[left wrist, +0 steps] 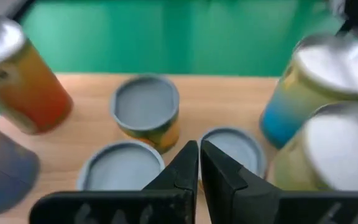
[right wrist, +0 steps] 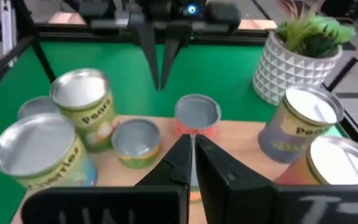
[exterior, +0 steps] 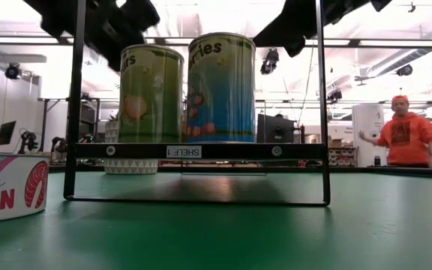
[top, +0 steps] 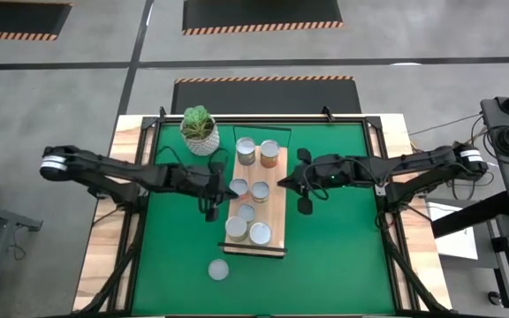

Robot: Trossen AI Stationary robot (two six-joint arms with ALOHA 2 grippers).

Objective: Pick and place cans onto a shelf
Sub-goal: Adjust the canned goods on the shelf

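The wooden shelf point(top: 275, 212) is a board on a black frame point(exterior: 73, 112) on the green mat. Several cans stand on it: two tall ones at the far end point(top: 246, 151) point(top: 269, 153), three small ones in the middle point(top: 260, 192), and two tall ones at the near end point(top: 236, 229) point(top: 260, 233). One more can point(top: 218, 269) stands on the mat near the front; it also shows in the low view point(exterior: 6, 191). My left gripper point(top: 220, 188) is shut and empty, just left of the shelf point(left wrist: 199, 155). My right gripper point(top: 285, 183) is shut and empty at the shelf's right edge point(right wrist: 191, 146).
A white pot with a green plant point(top: 200, 131) stands at the far left of the mat, close to the shelf's far end. A person in an orange top point(exterior: 407, 139) stands in the room beyond the table. Open mat point(top: 343, 238) lies right of the shelf.
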